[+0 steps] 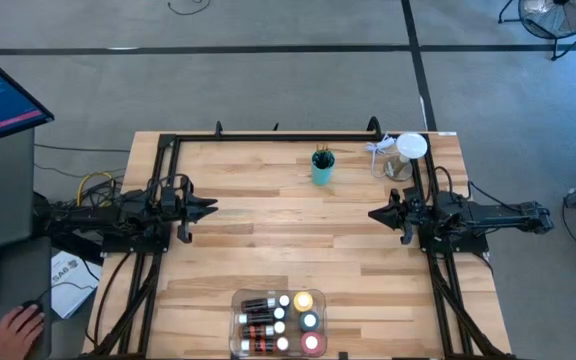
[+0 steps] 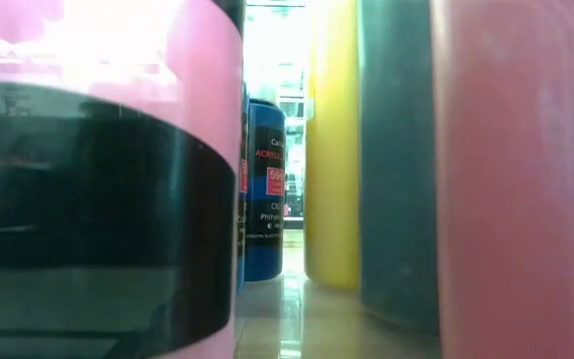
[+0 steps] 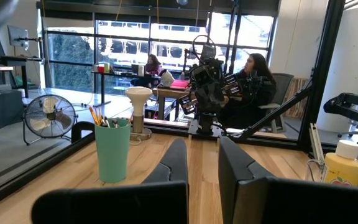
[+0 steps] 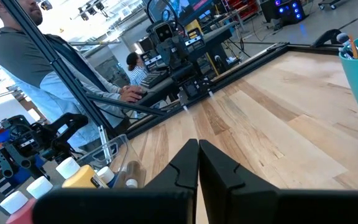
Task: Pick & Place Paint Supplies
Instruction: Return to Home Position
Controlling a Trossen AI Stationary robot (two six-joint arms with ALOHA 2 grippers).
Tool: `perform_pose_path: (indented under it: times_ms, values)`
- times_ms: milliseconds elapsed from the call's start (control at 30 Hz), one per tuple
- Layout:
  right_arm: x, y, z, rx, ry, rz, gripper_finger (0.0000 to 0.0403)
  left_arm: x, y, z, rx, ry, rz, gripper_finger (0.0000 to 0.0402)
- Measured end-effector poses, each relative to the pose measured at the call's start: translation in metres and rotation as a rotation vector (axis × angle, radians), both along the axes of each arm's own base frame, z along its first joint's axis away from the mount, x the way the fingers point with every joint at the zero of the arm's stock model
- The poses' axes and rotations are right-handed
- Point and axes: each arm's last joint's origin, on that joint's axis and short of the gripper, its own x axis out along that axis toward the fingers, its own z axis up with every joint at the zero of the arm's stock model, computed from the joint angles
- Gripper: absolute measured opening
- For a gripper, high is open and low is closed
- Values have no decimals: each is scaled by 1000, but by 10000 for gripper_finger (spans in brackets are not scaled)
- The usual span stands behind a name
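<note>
One cup (image 1: 322, 172) (holding brushes (image 1: 322, 157)), one tray (image 1: 234, 322).

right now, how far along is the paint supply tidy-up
Looks nearly finished. Done: paint bottles sit packed in the clear tray; brushes stand in the teal cup. In hand: nothing; the left tool and right tool hang empty at the sides of the table. Left: I see no loose supplies on it.
</note>
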Motion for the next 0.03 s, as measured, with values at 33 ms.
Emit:
perform_pose_path:
  times_ms: [33]
  values:
    - [0,0,0,0,0,0,6,0,0,0,0,0,0,2]
